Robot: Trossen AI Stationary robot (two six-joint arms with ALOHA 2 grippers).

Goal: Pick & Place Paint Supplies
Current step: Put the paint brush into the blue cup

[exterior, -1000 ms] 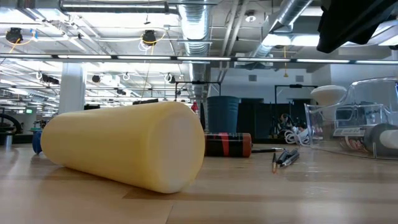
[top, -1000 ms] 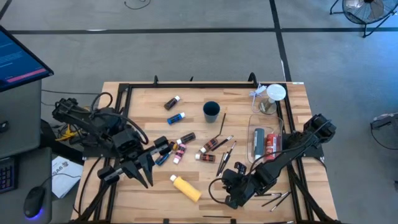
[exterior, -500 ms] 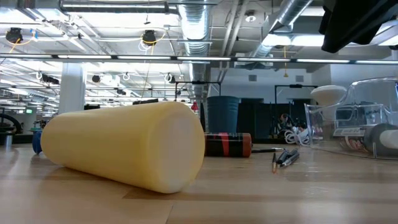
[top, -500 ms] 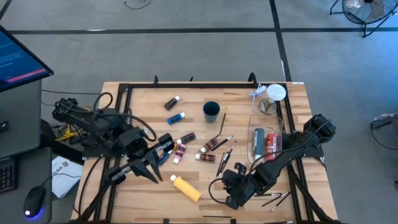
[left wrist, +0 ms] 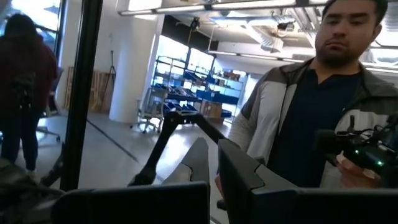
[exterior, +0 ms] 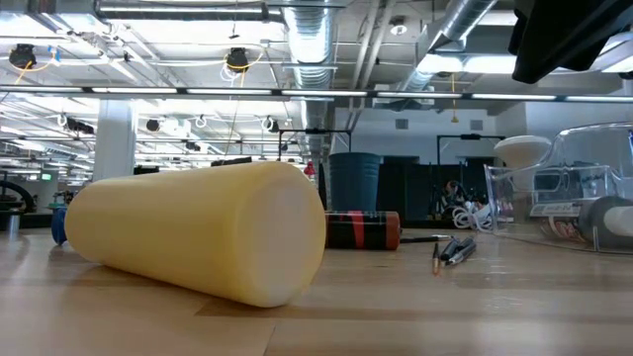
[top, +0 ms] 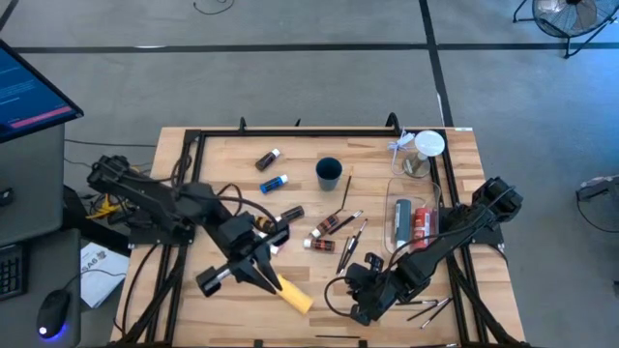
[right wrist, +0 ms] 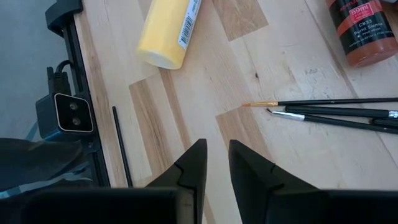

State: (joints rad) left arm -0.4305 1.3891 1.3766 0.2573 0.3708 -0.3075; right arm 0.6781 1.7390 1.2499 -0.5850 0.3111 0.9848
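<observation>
We see the wooden table (top: pixel 222 164) filling the middle of the high view. Our left gripper (top: pixel 263 274) sits lower centre, fingers closed on nothing, up in the air well above the table. Our right gripper (top: pixel 360 307), lower right, has its fingers slightly parted and empty. Thin brushes (top: pixel 350 232) lie centre-right.
</observation>
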